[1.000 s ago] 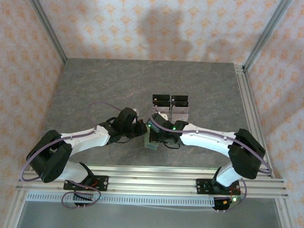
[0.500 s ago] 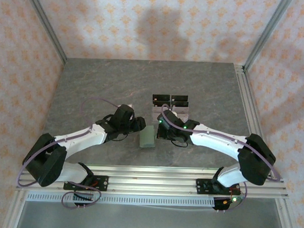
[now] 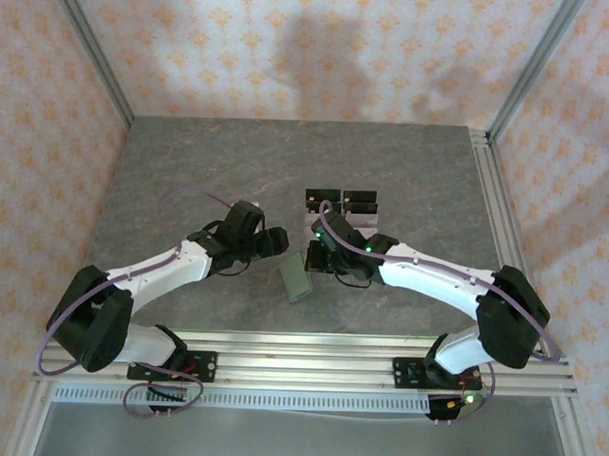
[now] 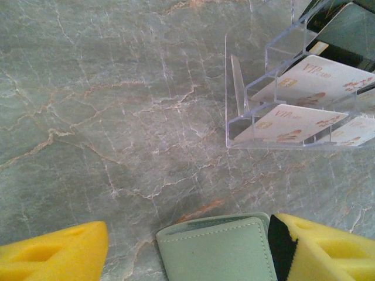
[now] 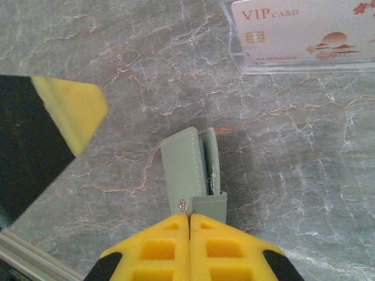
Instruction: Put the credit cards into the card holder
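The sage-green card holder (image 3: 295, 280) sits tilted near the middle of the table, folded, its snap undone. My right gripper (image 5: 188, 218) is shut, its yellow fingertips pinched on the end of the holder's snap tab (image 5: 209, 205). My left gripper (image 4: 190, 234) is open; the card holder (image 4: 214, 252) lies clear of its fingers. The credit cards stand in a clear acrylic stand (image 3: 342, 217): pale VIP cards (image 4: 304, 120) in front, black cards (image 4: 351, 32) behind. One pale card (image 5: 302, 29) shows ahead of the right gripper.
The acrylic stand (image 4: 246, 99) is just beyond the card holder, close to both grippers. The grey marbled table (image 3: 186, 174) has bare room to the left and at the back. An aluminium rail (image 3: 505, 225) runs along the right edge.
My left gripper has opened, let go of the card holder and drawn back to the left. The card holder now sits tilted, and the right gripper has stayed shut on it.
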Motion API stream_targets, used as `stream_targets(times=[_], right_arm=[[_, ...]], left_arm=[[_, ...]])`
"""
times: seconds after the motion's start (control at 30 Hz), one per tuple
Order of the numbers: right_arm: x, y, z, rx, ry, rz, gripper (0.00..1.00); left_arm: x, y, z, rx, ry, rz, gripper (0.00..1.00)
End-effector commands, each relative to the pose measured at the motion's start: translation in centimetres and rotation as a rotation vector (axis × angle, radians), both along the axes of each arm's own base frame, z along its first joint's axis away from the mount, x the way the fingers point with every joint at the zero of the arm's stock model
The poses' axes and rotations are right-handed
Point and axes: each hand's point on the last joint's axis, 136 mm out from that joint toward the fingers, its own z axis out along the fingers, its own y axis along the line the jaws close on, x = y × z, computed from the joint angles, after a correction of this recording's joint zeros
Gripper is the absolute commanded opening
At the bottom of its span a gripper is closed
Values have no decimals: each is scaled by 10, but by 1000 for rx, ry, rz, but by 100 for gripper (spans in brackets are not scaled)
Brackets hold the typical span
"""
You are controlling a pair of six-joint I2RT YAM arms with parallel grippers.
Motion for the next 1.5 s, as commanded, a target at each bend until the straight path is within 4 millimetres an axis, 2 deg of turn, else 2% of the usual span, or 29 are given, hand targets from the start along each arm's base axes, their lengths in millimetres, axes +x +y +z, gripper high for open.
stream_targets(times=[0.0,0.27,0.67,0.87,1.2,1.4,1.47], right_arm=[[6,8,26,60,-46,0,0],[7,6,25,60,-48,-11,0],[8,6,34,72,-61,-15,0],[8,4,34,69,-65,-19,0],[11,-16,23,18,-77,-68,0],[15,-35,8,-3,-56,-120,0],[14,-40,1,-12,-47,-132,0]], left_arm=[[-6,-8,4,-10,4,-40,73],[-20,-24,-3,-34,18,-72,72],[-23,-41,-13,-39,40,-92,74],[-27,-45,-26,-10,66,-107,74],[-40,-25,-31,49,73,-83,66],[-47,-10,-30,74,55,-52,54],[-48,-8,-29,73,48,-46,45]])
